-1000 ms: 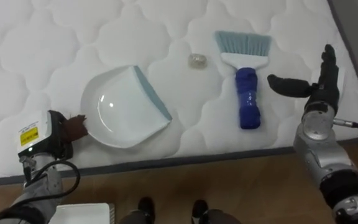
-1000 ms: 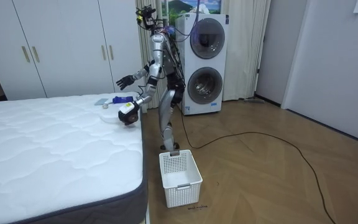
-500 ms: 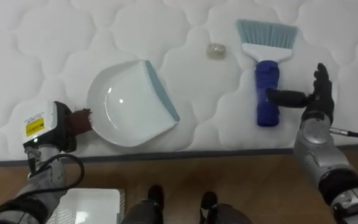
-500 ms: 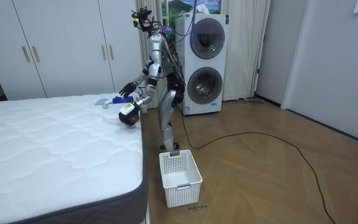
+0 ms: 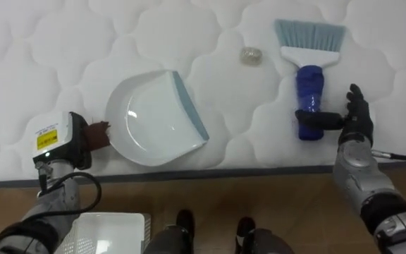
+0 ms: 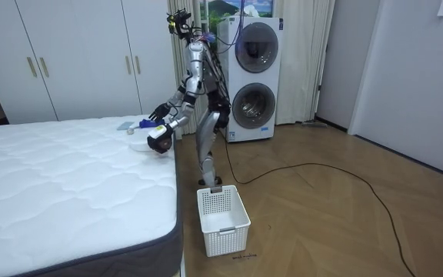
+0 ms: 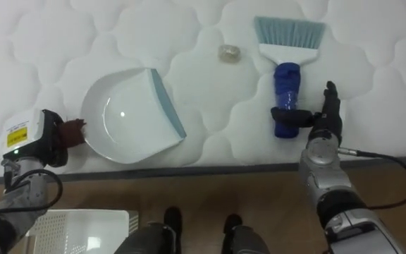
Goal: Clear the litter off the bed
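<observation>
Standing at the long edge of the bare quilted mattress (image 5: 48,42), the robot has a tool laid out for each arm. The left hand (image 5: 60,141) is at the mattress's near edge, its dark fingers curled round the short brownish handle of the white dustpan (image 5: 154,120). The pan lies flat with its grey-blue lip turned toward the robot's right, probably so that dirt can be swept into it from that side.

The hand brush (image 5: 309,77) lies well to the right of the pan, pale bristles pointing away from the robot and blue handle pointing back at it, which suits a grasp from the near side. The right hand (image 5: 356,123) is just beside the lower end of that handle: its fingers stand straight and spread, and the thumb reaches across the blue grip, seemingly touching it. Nothing is clamped yet, so the brush rests on the bed.

A small crumpled scrap (image 5: 250,55) sits on the mattress just left of the bristles, between brush and pan but nearer the brush. It looks like the thing to be swept up. A white basket (image 6: 223,219) stands on the floor beside the bed.
</observation>
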{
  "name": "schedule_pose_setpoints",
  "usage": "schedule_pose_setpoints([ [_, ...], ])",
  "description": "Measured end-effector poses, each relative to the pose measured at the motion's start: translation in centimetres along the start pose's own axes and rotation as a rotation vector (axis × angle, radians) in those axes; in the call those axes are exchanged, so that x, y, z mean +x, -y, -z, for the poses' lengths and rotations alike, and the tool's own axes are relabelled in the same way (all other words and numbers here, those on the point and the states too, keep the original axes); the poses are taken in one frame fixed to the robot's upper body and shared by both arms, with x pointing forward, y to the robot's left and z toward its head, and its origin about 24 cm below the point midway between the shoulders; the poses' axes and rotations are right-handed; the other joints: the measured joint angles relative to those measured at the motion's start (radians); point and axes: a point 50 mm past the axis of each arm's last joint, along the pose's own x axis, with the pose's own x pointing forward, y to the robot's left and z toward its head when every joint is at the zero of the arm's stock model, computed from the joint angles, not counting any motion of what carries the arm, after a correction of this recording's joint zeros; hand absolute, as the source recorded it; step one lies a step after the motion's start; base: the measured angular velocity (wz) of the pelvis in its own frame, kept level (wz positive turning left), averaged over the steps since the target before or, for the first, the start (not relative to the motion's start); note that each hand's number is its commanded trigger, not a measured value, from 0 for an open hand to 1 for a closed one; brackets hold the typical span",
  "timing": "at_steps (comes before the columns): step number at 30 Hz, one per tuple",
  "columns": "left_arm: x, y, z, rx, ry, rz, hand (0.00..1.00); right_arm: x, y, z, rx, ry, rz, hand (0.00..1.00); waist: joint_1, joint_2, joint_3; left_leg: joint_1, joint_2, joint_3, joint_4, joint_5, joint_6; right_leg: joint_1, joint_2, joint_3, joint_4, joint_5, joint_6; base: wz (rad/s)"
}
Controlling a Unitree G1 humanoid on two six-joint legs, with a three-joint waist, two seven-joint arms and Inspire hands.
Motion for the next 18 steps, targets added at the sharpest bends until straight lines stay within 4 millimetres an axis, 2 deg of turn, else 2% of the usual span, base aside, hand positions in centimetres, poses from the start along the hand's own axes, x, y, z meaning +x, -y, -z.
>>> schedule_pose_setpoints([
  [8, -0.1, 0.5, -0.3, -0.021, -0.020, 0.061, 1.00, -0.3, -0.9, 0.6, -0.047, -0.008, -0.042, 0.00, 0.010, 0.001, 0.0001, 0.001, 0.002, 0.001, -0.001, 0.004, -0.006, 0.002, 0.001, -0.004, -0.001, -0.012, -0.008, 0.00],
  [17, -0.1, 0.6, -0.5, -0.027, -0.016, 0.083, 1.00, -0.4, -0.6, 1.6, -0.123, -0.024, -0.027, 0.00, 0.019, 0.001, -0.0001, 0.001, 0.001, -0.002, -0.003, 0.004, -0.007, 0.005, 0.000, -0.010, -0.005, -0.013, -0.007, 0.01],
  [18, 0.0, 0.6, -0.5, -0.027, -0.016, 0.083, 1.00, -0.4, -0.6, 1.6, -0.128, -0.024, -0.025, 0.07, 0.019, 0.001, -0.0001, 0.000, 0.001, -0.002, -0.006, 0.004, -0.007, 0.005, 0.001, -0.010, -0.005, -0.013, -0.007, 0.00],
])
